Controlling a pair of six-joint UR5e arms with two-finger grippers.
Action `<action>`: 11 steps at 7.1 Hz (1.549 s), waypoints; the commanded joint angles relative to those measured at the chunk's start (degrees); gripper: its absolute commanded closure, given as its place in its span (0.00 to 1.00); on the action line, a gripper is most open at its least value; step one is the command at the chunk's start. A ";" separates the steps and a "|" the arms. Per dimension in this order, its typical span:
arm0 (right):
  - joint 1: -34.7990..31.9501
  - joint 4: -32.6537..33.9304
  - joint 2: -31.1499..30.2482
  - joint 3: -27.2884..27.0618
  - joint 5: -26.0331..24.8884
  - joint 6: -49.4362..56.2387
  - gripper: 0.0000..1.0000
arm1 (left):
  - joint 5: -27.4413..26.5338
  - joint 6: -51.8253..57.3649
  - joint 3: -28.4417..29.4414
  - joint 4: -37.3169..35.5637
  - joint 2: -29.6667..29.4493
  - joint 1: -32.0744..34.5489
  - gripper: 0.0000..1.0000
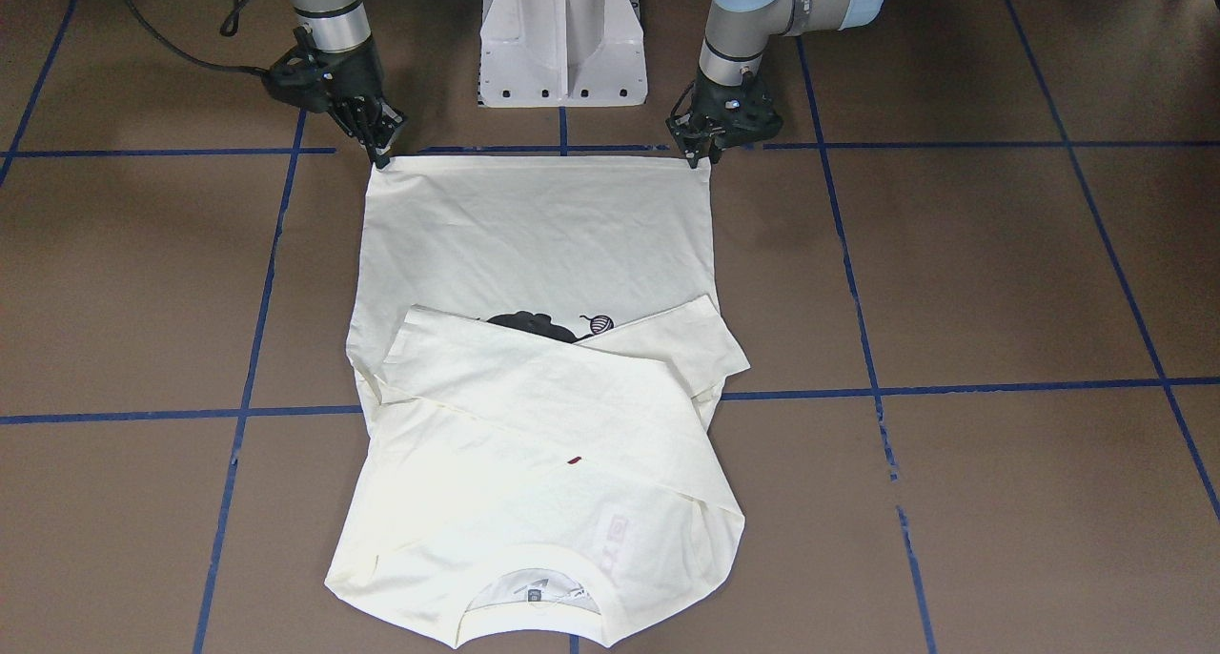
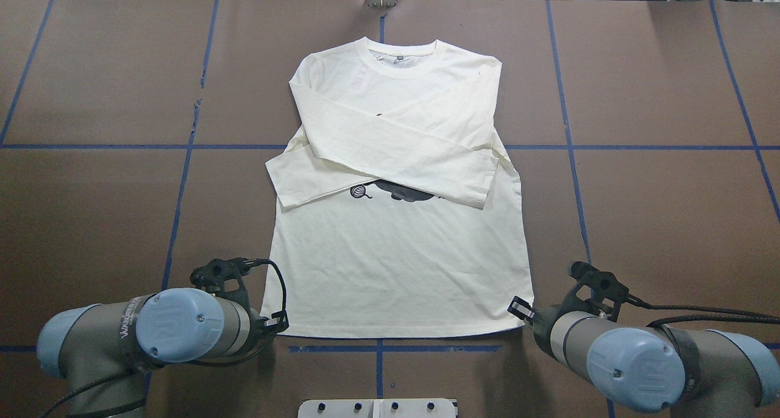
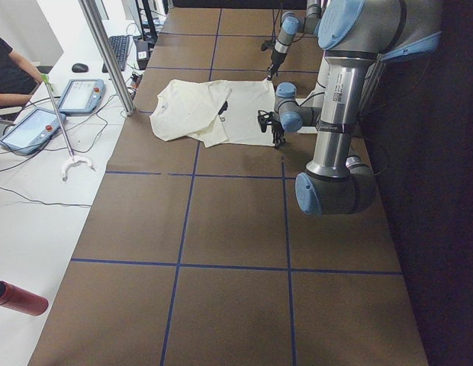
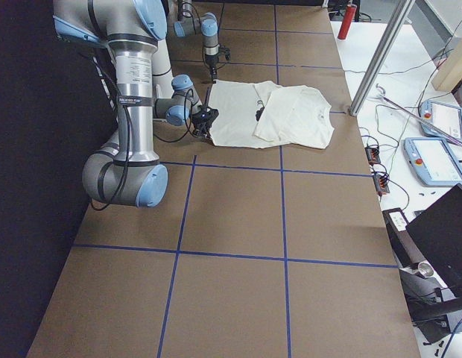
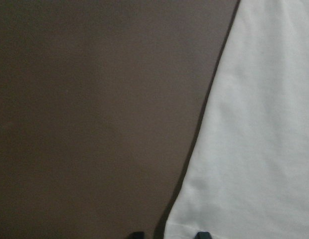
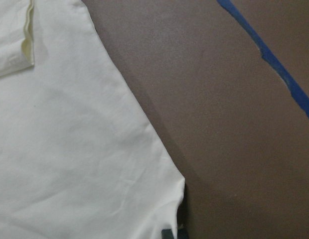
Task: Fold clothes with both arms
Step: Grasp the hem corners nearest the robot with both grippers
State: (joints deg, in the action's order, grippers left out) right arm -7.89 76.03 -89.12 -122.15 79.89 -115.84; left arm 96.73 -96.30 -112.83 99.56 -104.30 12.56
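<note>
Sleeves (image 2: 390,156) are lying crossed over the chest of the T-shirt (image 2: 396,272), so that fold is looking done; folding hem toward collar is remaining. The shirt is lying just beyond the pedestal base (image 1: 562,34), long axis running away from it, collar pointing farthest. The left gripper (image 1: 699,158) is straddling a hem corner, jaws apart; the right gripper (image 1: 383,156) is sitting at the other corner, closed on the cloth.

The brown matte counter (image 2: 640,223) is stretching wide, with thin blue tape lines (image 2: 91,145) cutting it into big rectangles. Lying flat at its middle is a cream long-sleeve T-shirt (image 2: 396,272), collar pointing away from the robot, both sleeves crossing over the chest and covering most of a black print. On the robot's side, a white metal pedestal base (image 1: 562,44) is sitting just behind the hem.
</note>
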 commanded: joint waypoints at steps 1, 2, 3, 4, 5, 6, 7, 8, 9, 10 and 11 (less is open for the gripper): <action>-0.02 0.00 -0.26 -0.01 -0.09 0.00 1.00 | 0.39 0.06 -0.37 0.02 -0.64 0.09 1.00; -0.02 0.00 -0.26 0.07 -0.09 0.00 1.00 | 0.30 -0.11 -0.46 0.02 -0.73 0.00 1.00; -0.02 0.00 -0.26 -0.19 0.00 0.00 1.00 | 0.30 -0.11 -2.02 0.02 -0.47 0.09 1.00; -0.45 -0.09 -0.61 -1.49 0.00 0.00 1.00 | 0.30 -0.29 -5.43 -0.07 1.10 0.35 1.00; -0.28 -0.09 -2.97 -4.73 0.26 -0.09 1.00 | 0.30 -0.55 -11.30 0.02 5.55 0.09 1.00; 0.67 -0.35 -6.12 -7.80 2.87 -0.18 1.00 | 0.91 -2.46 -15.88 0.10 8.03 -0.87 1.00; 1.47 -0.27 -6.50 -9.58 3.94 -0.26 1.00 | 3.44 -4.92 -16.36 0.37 7.19 -1.66 1.00; 1.47 -0.35 -6.33 -10.12 5.00 -0.26 1.00 | 6.08 -5.73 -14.80 0.02 2.83 -1.67 1.00; 0.95 -0.35 -5.72 -10.82 6.05 -0.18 1.00 | 6.80 -6.08 -11.83 0.02 -0.09 -1.67 1.00; -1.75 -0.18 -3.36 -10.82 8.07 0.35 1.00 | 7.16 -4.96 -12.23 0.10 -1.51 2.16 1.00; -8.22 0.08 -0.82 -9.26 13.39 4.27 1.00 | 8.73 0.88 -11.02 0.02 -3.35 9.86 1.00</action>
State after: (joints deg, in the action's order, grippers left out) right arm -10.26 75.85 -92.72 -132.46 88.40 -114.71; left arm 103.94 -100.05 -124.98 99.63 -105.32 15.41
